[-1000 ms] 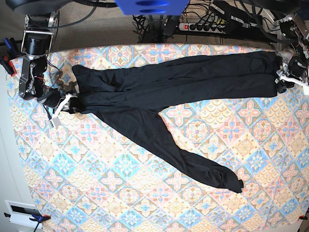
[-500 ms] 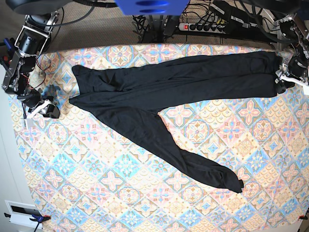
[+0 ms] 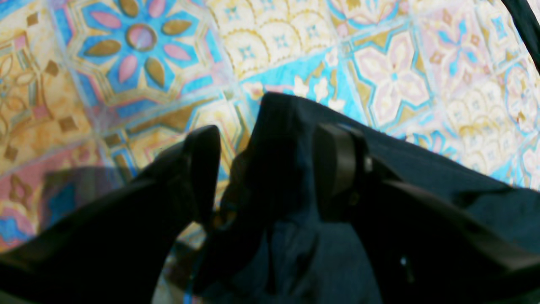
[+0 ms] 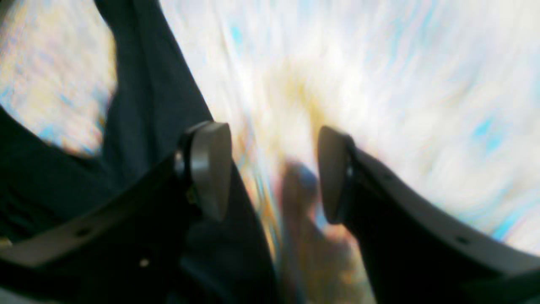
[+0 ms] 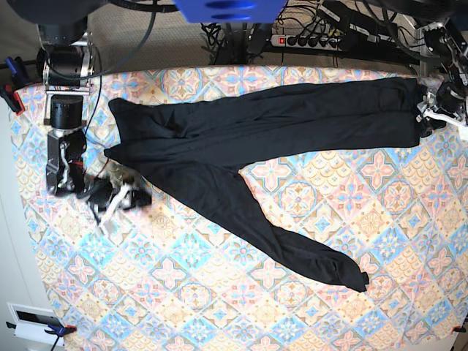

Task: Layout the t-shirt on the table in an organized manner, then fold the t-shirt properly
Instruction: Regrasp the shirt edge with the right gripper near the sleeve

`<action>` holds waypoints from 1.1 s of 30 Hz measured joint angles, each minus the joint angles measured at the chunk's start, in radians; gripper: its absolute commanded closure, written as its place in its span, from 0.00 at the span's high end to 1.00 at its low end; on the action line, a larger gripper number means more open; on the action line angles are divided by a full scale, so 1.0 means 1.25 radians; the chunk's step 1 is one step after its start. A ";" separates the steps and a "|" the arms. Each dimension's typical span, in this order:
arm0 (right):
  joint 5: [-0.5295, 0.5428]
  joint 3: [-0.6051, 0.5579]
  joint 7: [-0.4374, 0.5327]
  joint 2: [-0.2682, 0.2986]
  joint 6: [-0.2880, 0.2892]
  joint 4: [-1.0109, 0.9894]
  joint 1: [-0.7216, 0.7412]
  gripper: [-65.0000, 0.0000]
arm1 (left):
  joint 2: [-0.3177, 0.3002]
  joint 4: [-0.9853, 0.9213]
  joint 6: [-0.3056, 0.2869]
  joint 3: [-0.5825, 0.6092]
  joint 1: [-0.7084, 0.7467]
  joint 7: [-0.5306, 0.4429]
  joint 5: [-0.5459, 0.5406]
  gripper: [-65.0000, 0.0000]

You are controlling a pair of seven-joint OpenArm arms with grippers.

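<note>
Okay, patterned bench fills my base view: pastel blue, pink and cream tiles, with a power strip and a tangle of cables on the floor past the far edge.

The t-shirt lies across the far half of the bench, all black, drawn out in a long band from near the left side of the view to the right edge. One long piece runs off it diagonally toward the near side, ending right of centre. The band shows folds along its length; it is not flat.

Left hand is at the right edge of the base view, right on the end of the shirt. On the left wrist camera, the left hand has its fingers standing apart with a bunched fold of the t-shirt between them. The fabric lies against one finger, and a sliver of bench shows beside the other, so I read that hand as released, straddling the cloth, not pinching it.

Right hand is low over the bench on the left of the base view, just off the shirt's near left edge. The right wrist picture is badly smeared, but the right hand is clearly spread wide with only blurred bench between the fingers. The t-shirt lies off to one side, beyond a finger.
</note>
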 measured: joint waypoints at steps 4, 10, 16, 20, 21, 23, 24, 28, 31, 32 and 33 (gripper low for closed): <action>0.013 -0.076 0.065 0.020 0.002 -0.070 0.023 0.48 | 0.012 0.000 0.000 -0.003 0.002 -0.002 0.002 0.53; 0.044 -0.159 0.135 0.009 0.006 -0.094 0.027 0.48 | 0.027 0.000 0.001 -0.005 0.002 -0.002 0.003 0.53; 0.045 -0.164 0.116 0.008 0.006 -0.094 0.028 0.48 | 0.034 0.000 0.000 -0.003 0.000 -0.001 0.000 0.53; 0.050 -0.160 0.075 -0.002 0.002 -0.087 0.029 0.48 | 0.042 0.000 0.000 -0.003 0.000 0.000 0.000 0.53; 0.049 -0.160 0.068 -0.007 0.002 -0.086 0.031 0.48 | 0.042 0.000 0.000 -0.003 0.000 0.000 0.000 0.53; 0.050 -0.160 0.065 -0.018 0.003 -0.086 0.031 0.48 | 0.042 0.000 0.000 -0.003 0.000 -0.001 0.000 0.53; 0.050 -0.160 0.065 -0.019 0.003 -0.086 0.031 0.48 | 0.042 0.000 0.000 -0.003 0.000 -0.001 0.000 0.53; 0.050 -0.160 0.066 -0.033 0.003 -0.085 0.029 0.48 | 0.042 0.000 0.000 -0.003 0.000 0.000 0.000 0.53; 0.057 -0.160 0.073 -0.043 0.004 -0.082 0.016 0.48 | 0.042 0.000 0.000 -0.003 0.000 -0.001 0.000 0.53; 0.067 -0.160 0.080 -0.045 0.006 -0.082 0.009 0.48 | 0.042 0.000 0.000 -0.003 0.000 0.000 0.000 0.53; 0.069 -0.160 0.092 -0.045 0.009 -0.081 0.002 0.48 | 0.042 0.000 0.000 -0.003 0.000 -0.001 0.000 0.53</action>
